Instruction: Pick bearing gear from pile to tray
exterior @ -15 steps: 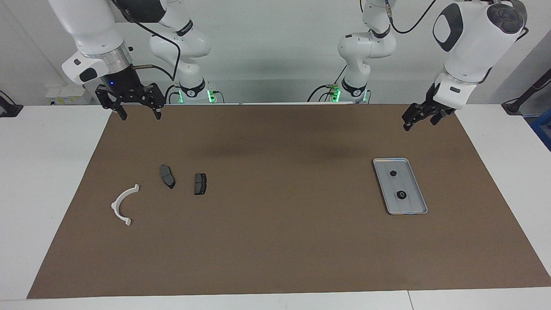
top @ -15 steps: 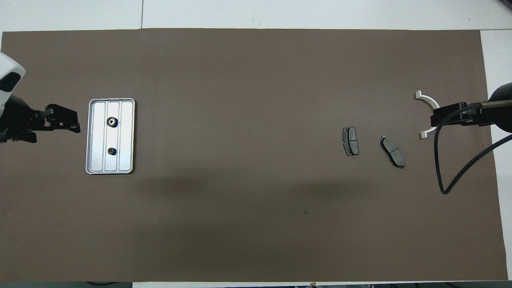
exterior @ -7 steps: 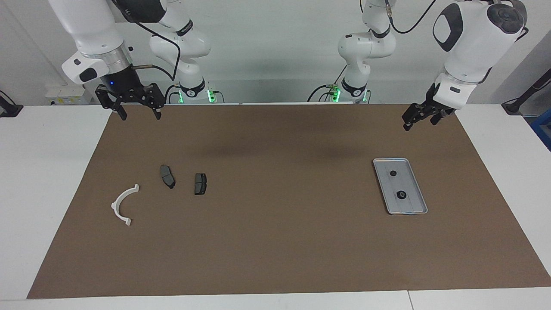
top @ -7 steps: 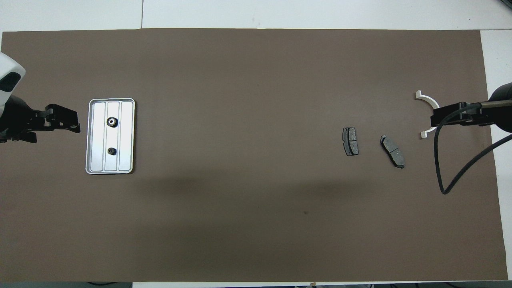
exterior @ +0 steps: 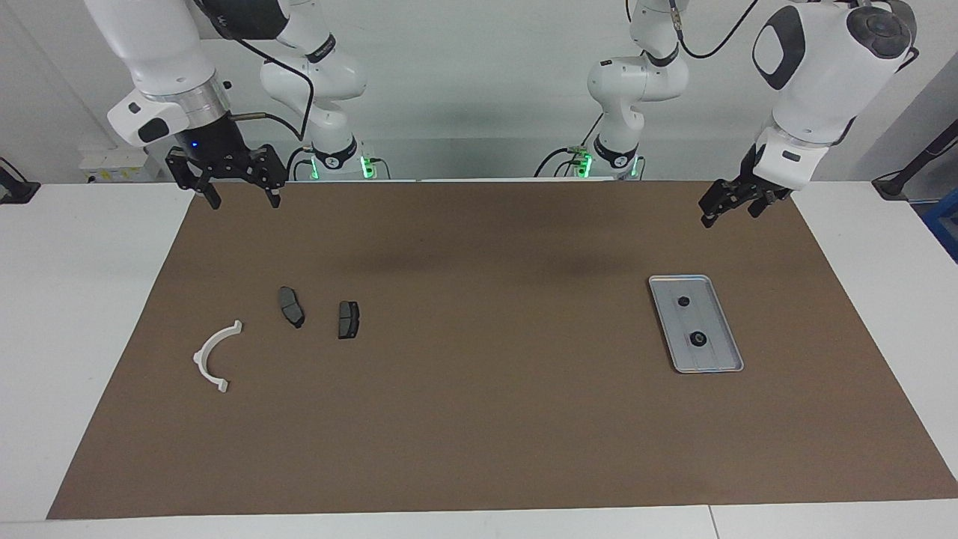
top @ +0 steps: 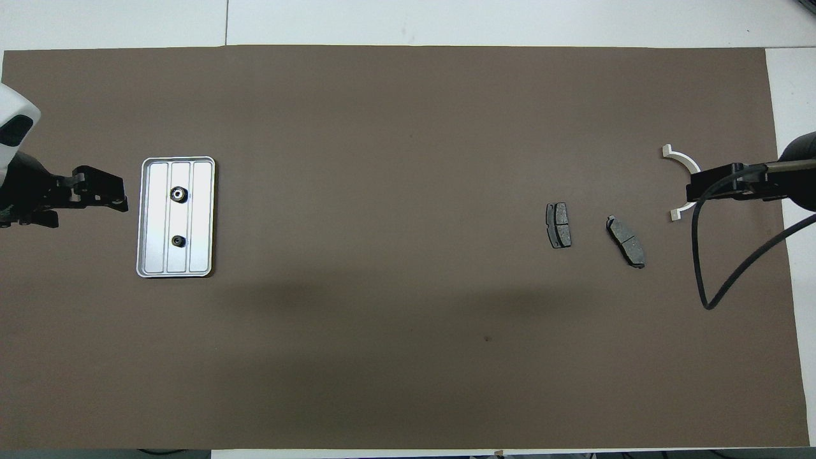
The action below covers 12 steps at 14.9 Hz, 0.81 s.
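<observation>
I am holding my right gripper (exterior: 242, 201) up over the brown mat, about midway between its near and far edges, toward my right arm's end of the table, its black fingers spread wide and pinching nothing. My left gripper (exterior: 717, 209) is hanging about midway between the same edges of the mat toward my left arm's end, also spread and empty (seen slantwise, but a gap shows between the tips). Both arms are waiting.

Taking twelve o'clock as pointing away from my bases across the table, the small shallow silver-grey metal tray with rounded corners (top: 203, 220) is lying roughly below my left gripper, flat on the mat. Two tiny black round bearing gears (exterior: 698, 340) are sitting in it, apart from each other, the larger one at twelve o'clock from the smaller.

Roughly below my right gripper, the rest of the pile is lying spread out on the mat: two dark grey pad-shaped pieces (exterior: 291, 306) beside each other but not touching, and a white curved plastic arc piece (exterior: 212, 355) at roughly two o'clock from them, toward the mat's end. Pile and tray are lying well apart, with bare mat between them.
</observation>
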{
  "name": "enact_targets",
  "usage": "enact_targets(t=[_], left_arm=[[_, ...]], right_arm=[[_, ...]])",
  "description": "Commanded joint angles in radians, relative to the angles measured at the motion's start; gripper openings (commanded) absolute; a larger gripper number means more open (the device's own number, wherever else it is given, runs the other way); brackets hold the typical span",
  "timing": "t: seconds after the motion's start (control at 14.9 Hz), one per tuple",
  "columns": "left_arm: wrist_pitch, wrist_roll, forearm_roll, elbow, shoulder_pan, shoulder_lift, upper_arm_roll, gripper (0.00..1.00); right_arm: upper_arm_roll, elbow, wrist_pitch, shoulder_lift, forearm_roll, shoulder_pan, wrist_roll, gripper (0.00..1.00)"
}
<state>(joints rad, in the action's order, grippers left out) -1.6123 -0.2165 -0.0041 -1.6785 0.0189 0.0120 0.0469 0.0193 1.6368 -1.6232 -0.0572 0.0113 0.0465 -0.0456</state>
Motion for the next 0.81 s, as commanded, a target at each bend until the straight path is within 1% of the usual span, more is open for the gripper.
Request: enact_targets(t=[0.0,0.74], left_arm=[[-0.001,0.0,-0.01,-0.021,0.01,0.022,-0.013,1.0],[-0.001,0.0,-0.01,-0.021,0.01,0.022,-0.013,1.0]], right_arm=[[-0.002,0.008,0.013,-0.013,0.003,-0.007,0.021,1.0],[-0.002,0.006,0.011,-0.013,0.003,-0.016,0.021,1.0]])
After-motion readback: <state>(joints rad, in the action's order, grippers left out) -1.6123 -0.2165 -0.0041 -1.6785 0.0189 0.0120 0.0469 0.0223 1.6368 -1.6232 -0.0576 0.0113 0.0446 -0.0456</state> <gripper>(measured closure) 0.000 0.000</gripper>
